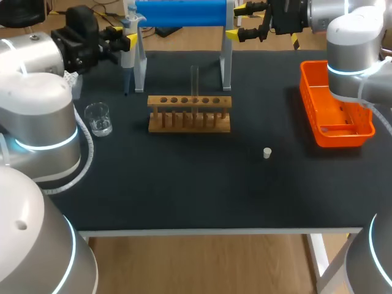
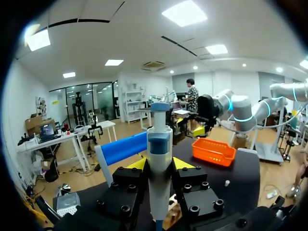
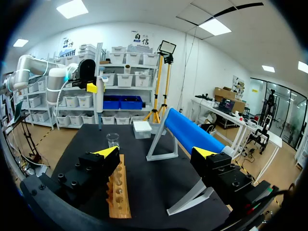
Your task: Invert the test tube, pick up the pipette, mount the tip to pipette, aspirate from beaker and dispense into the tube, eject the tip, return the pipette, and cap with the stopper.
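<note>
1. Left end effector sits at the desk's 10 o'clock corner, its yellow-tipped fingers clamped on the pipette from both sides.
2. That pipette hangs upright, with its narrow lower end pointing down at the desk, just beside the 9 o'clock leg of the stand that carries a blue roll.
3. At the desk's 1 o'clock edge, the right end effector has its fingers spread wide with nothing between them.
4. Standing upright in the wooden rack is the test tube, at the 6 o'clock side of the stand. I cannot tell which end of it is up.
5. Well apart from the rack, at its 9 o'clock, is the glass beaker.
6. On bare desk at the rack's 4 o'clock lies the small white stopper.
7. Near the desk's 3 o'clock edge, partly under the right arm, stands an orange basket.
</note>
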